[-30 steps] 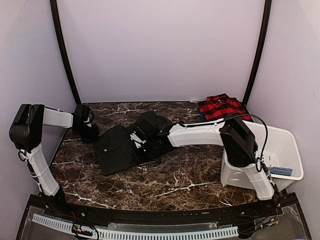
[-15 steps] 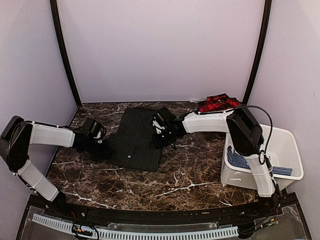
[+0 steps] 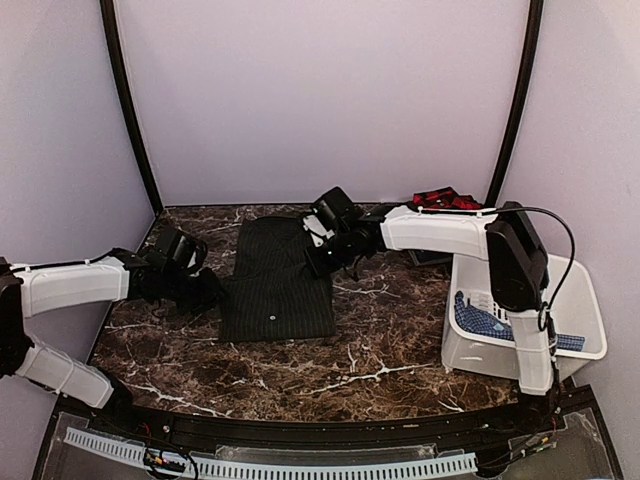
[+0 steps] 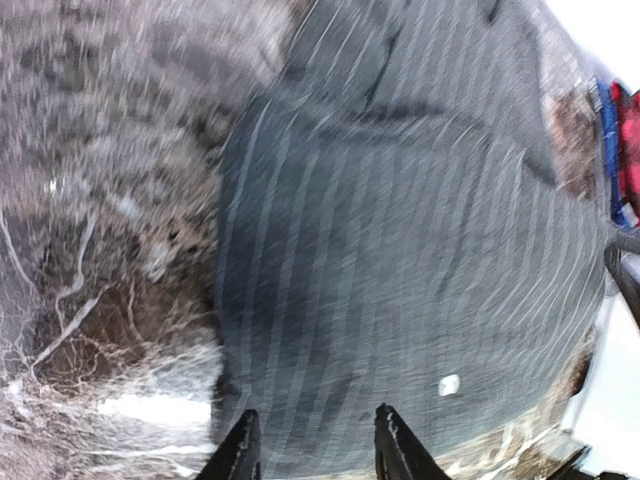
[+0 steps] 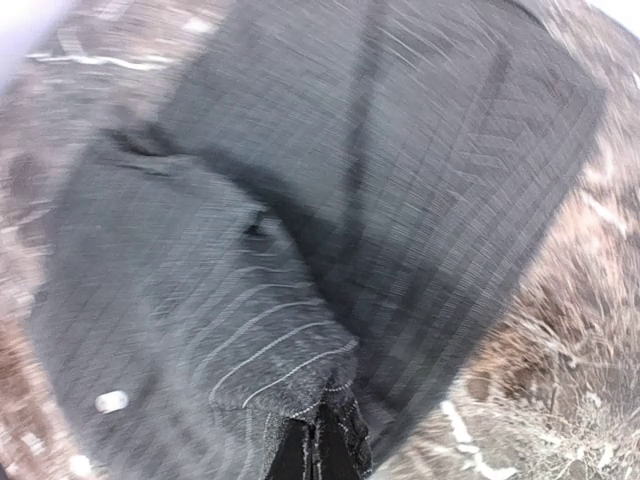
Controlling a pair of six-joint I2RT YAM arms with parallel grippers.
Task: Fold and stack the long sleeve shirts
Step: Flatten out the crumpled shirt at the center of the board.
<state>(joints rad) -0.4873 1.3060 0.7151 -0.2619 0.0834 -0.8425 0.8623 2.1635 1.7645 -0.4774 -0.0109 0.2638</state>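
Note:
The dark charcoal pinstriped shirt [image 3: 277, 285] lies as a flat rectangle on the marble table [image 3: 390, 330]. My left gripper [image 3: 210, 295] is at its left edge. In the left wrist view it [image 4: 315, 448] is open, fingers apart just above the shirt's cloth [image 4: 400, 230], near a white button [image 4: 449, 384]. My right gripper [image 3: 317, 262] is at the shirt's far right part and, in the right wrist view [image 5: 315, 445], is shut on a bunched fold of the charcoal cloth [image 5: 270, 350]. The red-and-black plaid shirt [image 3: 443, 198] lies at the back right, mostly hidden behind my right arm.
A white plastic bin [image 3: 575, 290] stands at the right table edge with a blue patterned cloth [image 3: 485, 318] inside. Purple walls enclose the back and sides. The plaid shirt's red edge [image 4: 627, 130] shows at the right of the left wrist view.
The charcoal shirt was already fairly flat and has been turned and straightened. My right gripper moved back and right holding the cloth. My left arm stretched out low along the shirt's left edge.

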